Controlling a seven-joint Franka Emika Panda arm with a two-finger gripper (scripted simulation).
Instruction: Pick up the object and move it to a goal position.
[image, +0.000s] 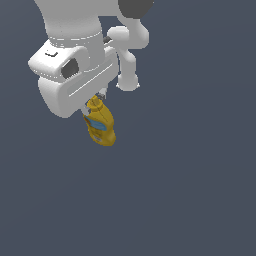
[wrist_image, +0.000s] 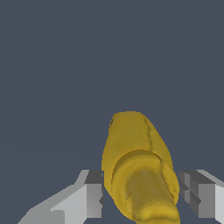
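The little yellow squeeze bottle (image: 100, 126) with a blue label patch hangs tilted just under the white arm (image: 75, 75), nozzle end up toward it, fat bottom pointing down and to the exterior view's right.

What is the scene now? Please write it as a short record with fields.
object: yellow bottle with a blue label
bottle position: between the fingers, nozzle end toward the wrist camera
gripper: one finger on each side of the bottle; left finger touches it, a small gap shows at the right one
arm: white, above the bottle in the exterior view
floor: plain dark grey
goal marker: none visible
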